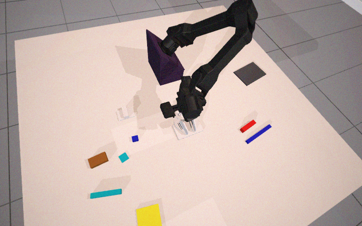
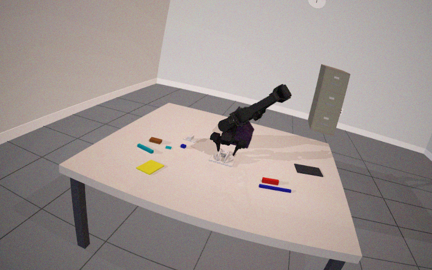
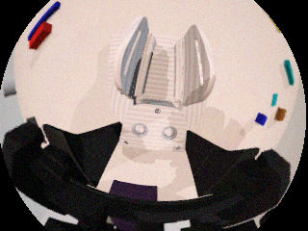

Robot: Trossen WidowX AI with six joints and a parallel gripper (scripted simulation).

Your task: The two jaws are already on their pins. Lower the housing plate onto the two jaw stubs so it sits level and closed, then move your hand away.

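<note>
- Housing plate [image 1: 179, 115] [image 3: 155, 139] is between the fingers of the gripper [image 1: 184, 113] [image 2: 226, 152] [image 3: 154, 129], which are closed on its sides; two round studs show on it.
- Just ahead in the wrist view, the two pale jaw pieces [image 1: 187, 127] [image 2: 224, 157] [image 3: 197, 67] stand upright over a ribbed base [image 1: 178, 137] [image 2: 213, 162] [image 3: 115, 103], and the plate is right at their near end.
- Level and fully seated? Can't tell: white sits on white, and the plate's underside is hidden.
- From above, the black arm [image 1: 226, 50] [image 2: 255, 111] covers part of the plate and one finger; outside, the plate blurs into the pale parts.
- Under it all, a pale pinkish table [image 1: 66, 93] [image 2: 203, 206] [image 3: 72, 82], faintly grainy, shadows lying across it, dark legs below.
- A purple block [image 1: 165, 66] [image 2: 246, 133] [image 3: 132, 190] is partly behind the arm outside, and down to a piece in the wrist view.
- The yellow slab [image 1: 149, 215] [image 2: 150, 167] is cut by the top view's lower edge.
- Further out, grey floor tiles [image 1: 37, 15] [image 2: 159, 242], a beige wall [image 2: 79, 41] meeting a pale grey one [image 2: 255, 47], and a drawer cabinet [image 2: 331, 87].
- Up top, a round white thing [image 2: 316, 3] is cropped by the frame.
</note>
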